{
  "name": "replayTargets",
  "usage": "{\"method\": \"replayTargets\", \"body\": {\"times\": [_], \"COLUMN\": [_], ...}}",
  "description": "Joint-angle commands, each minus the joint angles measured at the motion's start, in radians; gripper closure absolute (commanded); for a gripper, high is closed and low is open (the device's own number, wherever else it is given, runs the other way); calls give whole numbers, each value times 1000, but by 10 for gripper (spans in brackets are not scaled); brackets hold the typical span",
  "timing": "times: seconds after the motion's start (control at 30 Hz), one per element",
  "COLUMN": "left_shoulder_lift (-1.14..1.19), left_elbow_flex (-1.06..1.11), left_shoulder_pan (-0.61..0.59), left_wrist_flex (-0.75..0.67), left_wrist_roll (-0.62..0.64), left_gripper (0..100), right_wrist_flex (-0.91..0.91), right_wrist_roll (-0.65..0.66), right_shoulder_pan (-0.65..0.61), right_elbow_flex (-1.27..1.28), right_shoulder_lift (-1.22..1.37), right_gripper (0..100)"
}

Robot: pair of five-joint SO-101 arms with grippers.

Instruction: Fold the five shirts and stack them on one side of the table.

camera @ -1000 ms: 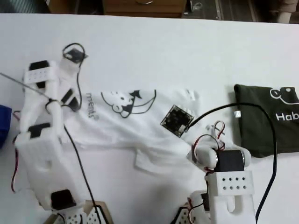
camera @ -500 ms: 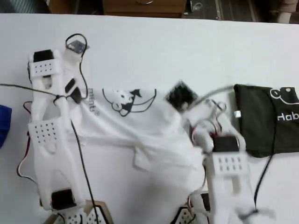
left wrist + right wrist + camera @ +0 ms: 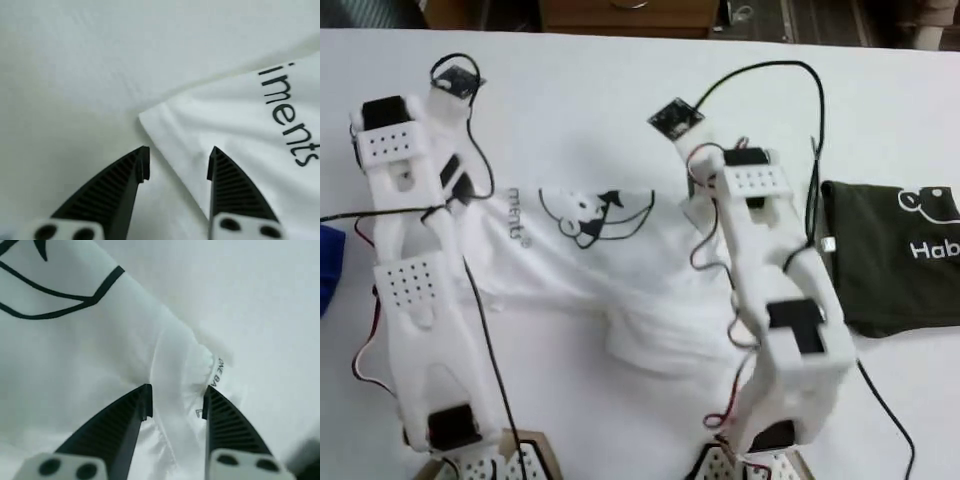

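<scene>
From above, the right arm (image 3: 770,290) covers one end of the white shirt (image 3: 590,265), and the cloth's outline is hard to trace against the white table (image 3: 620,110). The dark folded shirt (image 3: 885,260) beside that covered end is cut off by the frame. So is a blue thing (image 3: 328,265) beyond the shirt's other end, and I can't tell what it is.

The white shirt lies mid-table with its long axis running from one arm to the other. Its black drawing (image 3: 595,215) is face up, and a rumpled fold (image 3: 655,340) bunches along the edge nearest the arm bases. A small neck label (image 3: 216,375) sits at the right arm's end.

The left gripper (image 3: 177,155) has its jaws apart, straddling the shirt's edge just short of a corner (image 3: 142,117). The right gripper (image 3: 176,395) is spread too, with a raised ridge of cloth (image 3: 172,352) by the label between its jaws.
</scene>
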Motion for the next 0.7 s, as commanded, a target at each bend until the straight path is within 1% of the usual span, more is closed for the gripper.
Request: {"method": "replayTargets", "body": {"times": [0.0, 0.1, 0.23, 0.33, 0.5, 0.67], "left_shoulder_lift": [-11, -9, -9, -9, -17, -14], "left_elbow_flex": [35, 91, 186, 245, 217, 133], "left_shoulder_pan": [34, 34, 14, 18, 26, 21], "left_wrist_flex": [8, -20, -97, -132, -118, -58], "left_wrist_roll": [11, 5, 2, -35, -38, -43], "left_gripper": [786, 786, 786, 786, 786, 786], "right_wrist_flex": [44, 48, 51, 51, 73, 150], "right_wrist_roll": [-5, -5, 3, 3, 3, 3], "right_shoulder_pan": [15, 64, 117, 140, 122, 91], "right_elbow_flex": [-150, -218, -282, -330, -390, -493], "right_shoulder_lift": [116, 183, 240, 278, 306, 305], "right_gripper": [829, 829, 829, 829, 827, 827]}}
